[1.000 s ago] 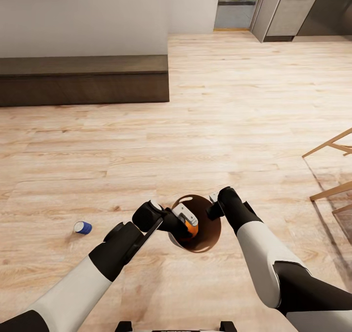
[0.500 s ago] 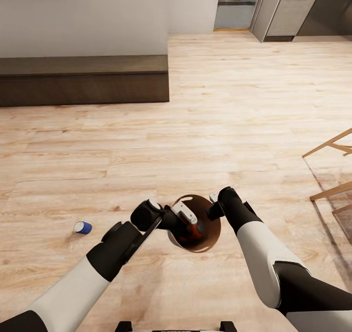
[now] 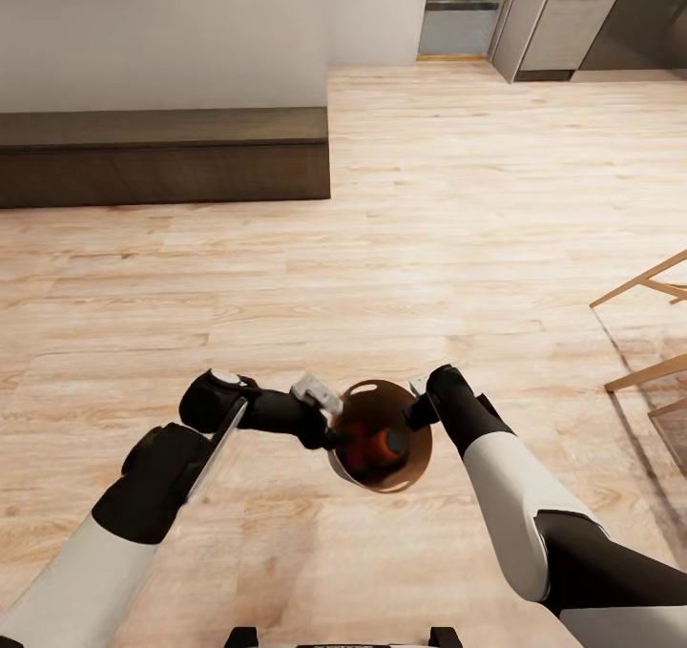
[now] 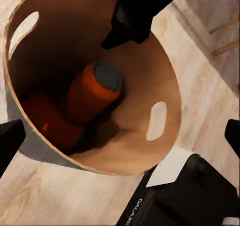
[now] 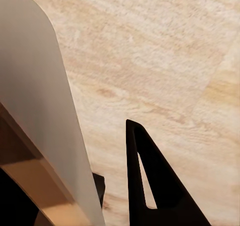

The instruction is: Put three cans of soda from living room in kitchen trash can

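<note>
Inventory, counted by kind.

Bins: one, a round bin (image 3: pixel 412 465) with a brown inside, standing on the wood floor (image 3: pixel 458 228). Two oval handle holes show in its wall in the left wrist view.

Drink cans: one orange can (image 4: pixel 92 94) lying inside the bin; a second orange shape beside it is too dim to count.

Robot arms: two, each with one gripper: left gripper (image 3: pixel 322 417), right gripper (image 3: pixel 416 402).

Benches: one long dark bench (image 3: pixel 162 156).

Wooden chair frames: one (image 3: pixel 649 333), partly cut off.

Steel appliance fronts: one (image 3: pixel 577 13).
</note>
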